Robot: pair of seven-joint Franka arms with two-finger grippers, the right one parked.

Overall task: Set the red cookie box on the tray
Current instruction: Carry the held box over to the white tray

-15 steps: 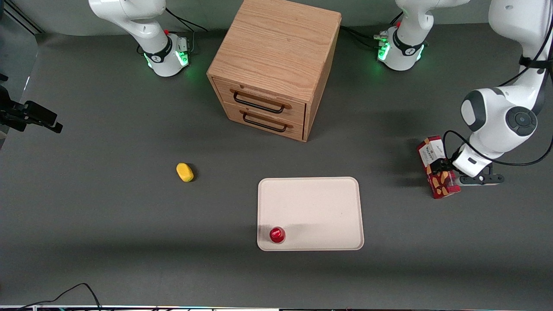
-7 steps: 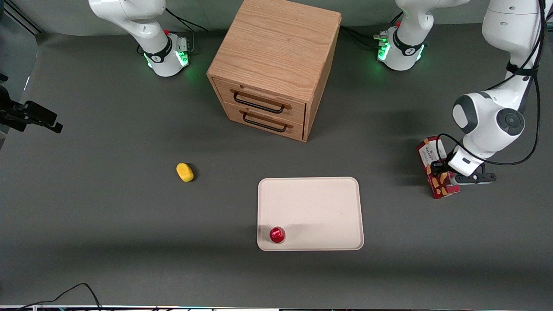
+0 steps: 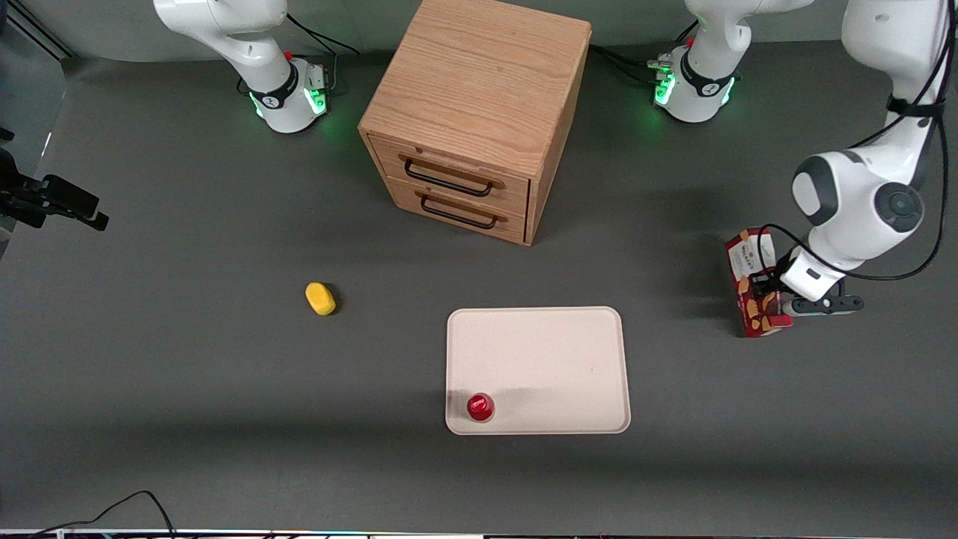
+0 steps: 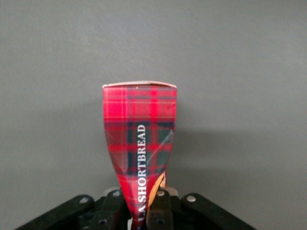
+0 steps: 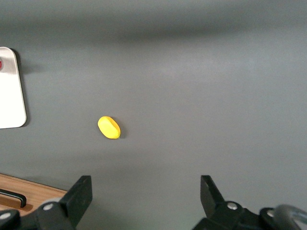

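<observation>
The red cookie box [image 3: 751,284] is a dark-red plaid carton with a white end panel, at the working arm's end of the table, well to the side of the tray. My left gripper [image 3: 769,288] is shut on it, and the fingers [image 4: 162,211] pinch its side so the carton looks squeezed. The box [image 4: 140,129] stands out from the jaws over bare grey table. The cream-white tray [image 3: 546,359] lies flat near the front camera, with a small round red cap [image 3: 480,406] on its corner.
A wooden two-drawer cabinet [image 3: 479,112] stands farther from the front camera than the tray. A yellow oval object [image 3: 320,298] lies toward the parked arm's end and also shows in the right wrist view [image 5: 109,127], as does the tray's edge [image 5: 10,91].
The gripper, open before, came down slightly and closed on the box. The box still shows the same face to the front camera.
</observation>
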